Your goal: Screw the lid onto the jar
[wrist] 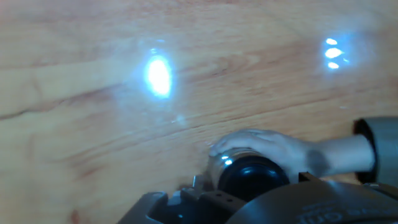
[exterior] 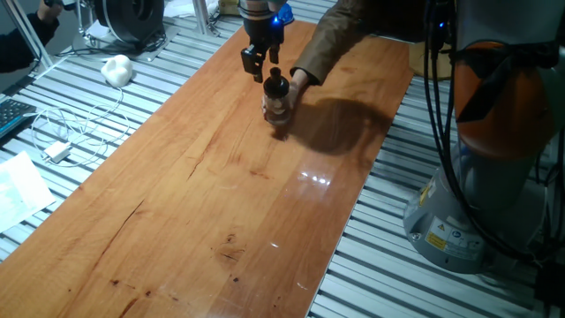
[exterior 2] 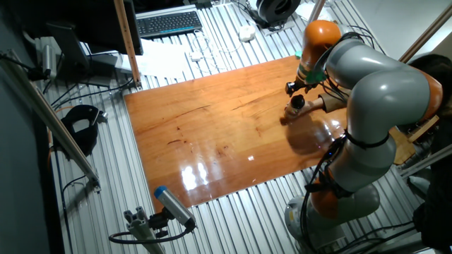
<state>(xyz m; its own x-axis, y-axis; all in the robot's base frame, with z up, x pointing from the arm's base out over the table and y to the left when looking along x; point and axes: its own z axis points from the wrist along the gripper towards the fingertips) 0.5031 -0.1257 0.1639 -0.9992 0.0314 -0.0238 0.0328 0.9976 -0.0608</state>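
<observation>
Lid [exterior: 276,86] just below gripper [exterior: 259,64]

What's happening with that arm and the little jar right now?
Fingers open, just above the lid. Lid sits on the jar. Person's hand holding the jar, close to the fingers.

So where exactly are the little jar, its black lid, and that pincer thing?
jar [exterior: 277,108]: one fixed view, on the clear glass body below the cap.
lid [wrist: 252,179]: hand view, on the round black top.
pincer [exterior: 262,64]: one fixed view, midway between the black fingertips, just above the lid.
</observation>
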